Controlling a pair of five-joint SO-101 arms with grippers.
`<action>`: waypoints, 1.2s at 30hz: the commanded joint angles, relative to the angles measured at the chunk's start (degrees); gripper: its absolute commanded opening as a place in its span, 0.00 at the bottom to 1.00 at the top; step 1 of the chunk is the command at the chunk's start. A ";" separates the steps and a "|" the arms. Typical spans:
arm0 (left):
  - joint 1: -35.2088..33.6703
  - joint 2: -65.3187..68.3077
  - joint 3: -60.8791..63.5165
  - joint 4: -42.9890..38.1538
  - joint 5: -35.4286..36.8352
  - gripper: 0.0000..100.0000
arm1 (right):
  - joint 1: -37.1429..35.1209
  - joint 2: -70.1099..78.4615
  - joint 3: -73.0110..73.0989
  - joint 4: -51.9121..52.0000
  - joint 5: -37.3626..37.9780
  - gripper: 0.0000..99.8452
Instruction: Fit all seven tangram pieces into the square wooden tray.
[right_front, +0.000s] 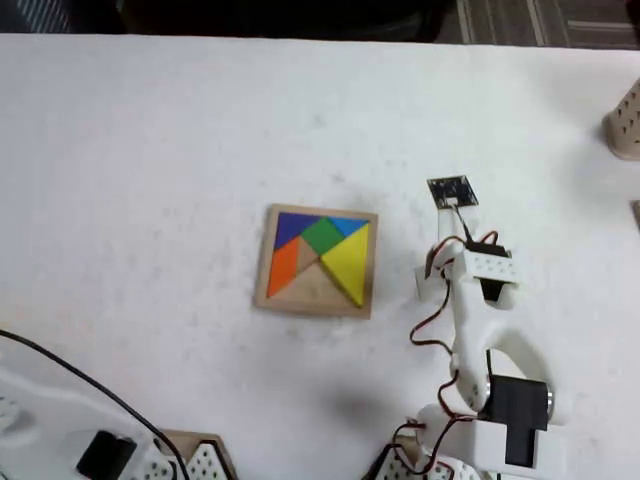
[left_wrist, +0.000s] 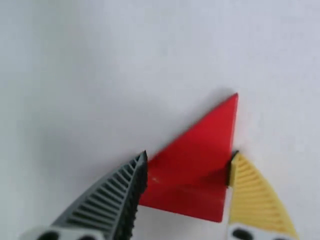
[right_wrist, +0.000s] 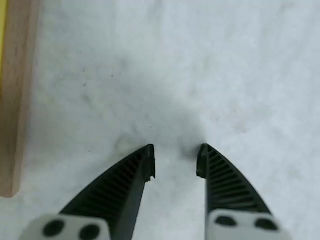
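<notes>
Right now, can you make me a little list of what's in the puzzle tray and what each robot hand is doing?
tray: square wooden tray on the white table
pieces in tray: blue piece, green piece, yellow piece, orange piece
unfilled-looking spot: wood-coloured patch along one edge; bare tray or a plain piece, cannot tell
left gripper: closed on the red triangle
right gripper: open, holding nothing, over the table beside the tray

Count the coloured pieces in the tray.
5: dark blue far left, green far middle, light blue far right, yellow right, orange left. A wood-coloured one may blend in.
</notes>
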 joint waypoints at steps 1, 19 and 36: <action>-4.53 3.82 -5.19 0.26 0.53 0.34 | 0.04 -1.71 0.09 0.92 0.53 0.14; -4.97 10.07 -12.40 7.47 -4.84 0.32 | 0.04 -1.71 0.09 1.01 0.53 0.14; -6.37 13.23 -12.31 32.09 -8.00 0.22 | 0.04 -1.71 0.09 1.01 0.53 0.14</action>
